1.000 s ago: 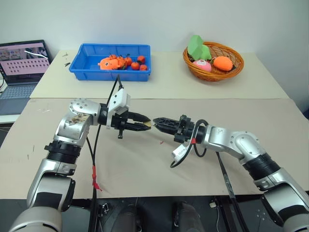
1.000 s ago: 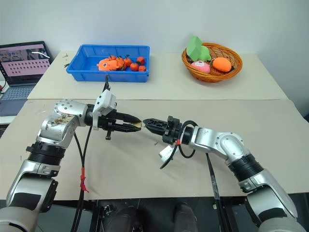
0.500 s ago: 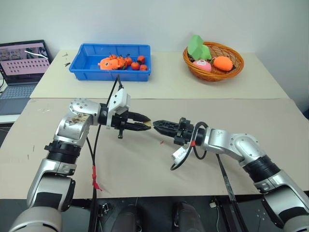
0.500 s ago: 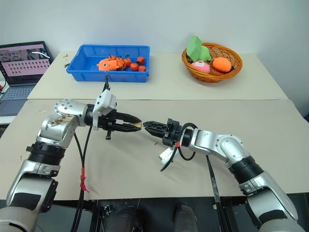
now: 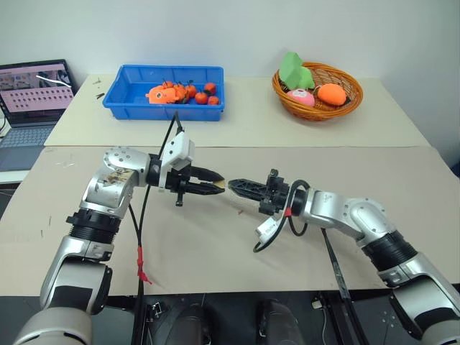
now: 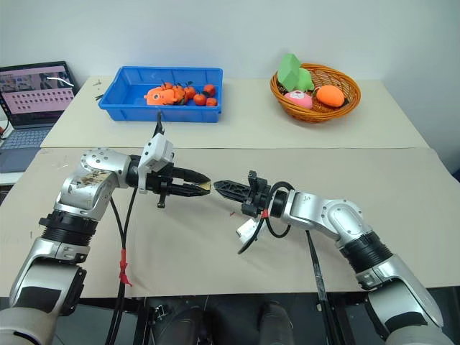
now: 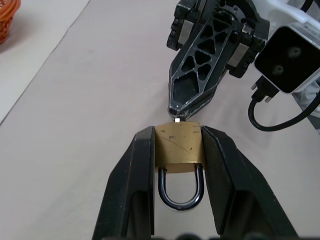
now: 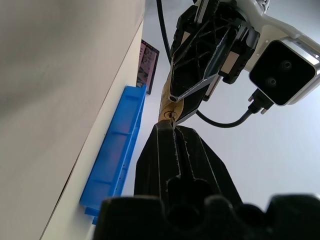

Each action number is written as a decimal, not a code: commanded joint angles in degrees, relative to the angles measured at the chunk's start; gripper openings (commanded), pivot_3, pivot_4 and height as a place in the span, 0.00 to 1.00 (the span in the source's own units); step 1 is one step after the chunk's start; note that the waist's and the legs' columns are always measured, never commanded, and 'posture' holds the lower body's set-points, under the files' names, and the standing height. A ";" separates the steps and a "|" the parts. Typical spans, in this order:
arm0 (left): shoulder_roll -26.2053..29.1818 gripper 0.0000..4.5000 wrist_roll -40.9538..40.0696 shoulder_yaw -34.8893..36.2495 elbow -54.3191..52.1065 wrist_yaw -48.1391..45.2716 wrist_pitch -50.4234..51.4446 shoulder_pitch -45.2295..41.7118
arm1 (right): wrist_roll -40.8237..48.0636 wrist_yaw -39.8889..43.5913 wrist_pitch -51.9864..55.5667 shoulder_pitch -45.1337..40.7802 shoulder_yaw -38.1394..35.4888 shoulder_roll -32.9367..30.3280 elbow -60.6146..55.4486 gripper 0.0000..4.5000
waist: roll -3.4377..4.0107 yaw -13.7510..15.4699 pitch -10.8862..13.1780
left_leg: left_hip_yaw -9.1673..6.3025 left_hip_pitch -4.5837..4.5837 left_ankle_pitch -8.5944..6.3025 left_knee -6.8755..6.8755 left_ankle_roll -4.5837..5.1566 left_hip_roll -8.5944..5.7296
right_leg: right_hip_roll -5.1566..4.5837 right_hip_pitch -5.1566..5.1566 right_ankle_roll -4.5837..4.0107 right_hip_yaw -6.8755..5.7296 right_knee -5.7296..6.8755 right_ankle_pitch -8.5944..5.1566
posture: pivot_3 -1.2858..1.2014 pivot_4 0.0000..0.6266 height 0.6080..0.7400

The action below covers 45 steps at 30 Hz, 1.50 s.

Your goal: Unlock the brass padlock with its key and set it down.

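A beige table [image 5: 215, 251] stands before a white wall. At its far side there are a blue tray [image 5: 164, 92] with small orange toys, a wicker basket [image 5: 318, 90] with soft toys, and at the left edge a laptop [image 5: 32, 100]. Above the middle of the table the two arms meet tip to tip. The left gripper [image 7: 177, 155] pinches the brass padlock [image 7: 179, 149] between its two fingers; the shackle [image 7: 180, 187] points back toward the wrist. The right gripper [image 5: 233, 185] has its fingers pressed together on the key [image 7: 177, 119], of which only a tiny silver tip shows, touching the bottom face of the padlock.
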 commanded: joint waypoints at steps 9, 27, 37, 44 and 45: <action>0.28 0.19 -0.74 1.27 -0.89 0.02 -0.54 -1.37 | 3.90 2.64 -0.50 -0.63 -1.08 0.46 -1.74 0.01 | 0.00 -0.01 0.00 | 0.00 0.00 0.00 0.00 0.00 0.00 | 0.00 0.00 0.00 0.00 0.00 0.00 | 0.52 0.24 0.57; 0.32 0.19 -0.42 1.30 -0.97 1.05 -0.86 -1.08 | 32.68 27.31 4.63 -0.15 -1.31 5.35 -0.47 0.01 | 0.00 -0.02 0.00 | -0.03 0.01 0.00 0.01 0.01 0.00 | 0.00 0.02 -0.03 -0.01 0.00 0.02 | 0.52 0.24 0.57; 0.29 0.19 -0.38 1.39 -1.00 1.51 -0.79 -1.08 | 49.10 43.04 14.51 0.99 -2.28 8.36 -4.23 0.01 | 0.00 0.08 0.00 | -0.06 0.02 0.00 0.01 0.02 -0.02 | 0.00 0.02 -0.05 -0.02 -0.01 0.04 | 0.52 0.24 0.57; 0.27 0.19 -0.27 1.45 -1.09 1.55 -0.72 -0.99 | 56.98 50.07 25.46 1.43 -4.37 10.95 -7.76 0.01 | 0.00 0.15 0.00 | -0.06 0.02 0.00 0.01 0.02 -0.02 | 0.00 0.02 -0.06 -0.03 0.00 0.05 | 0.52 0.24 0.57; 0.28 0.19 -0.25 1.46 -1.08 1.54 -0.77 -0.96 | 58.09 50.96 27.30 1.44 -4.76 11.39 -8.16 0.01 | 0.00 0.15 0.00 | -0.07 0.02 0.00 0.01 0.02 -0.01 | 0.00 0.02 -0.06 -0.02 0.00 0.05 | 0.52 0.24 0.57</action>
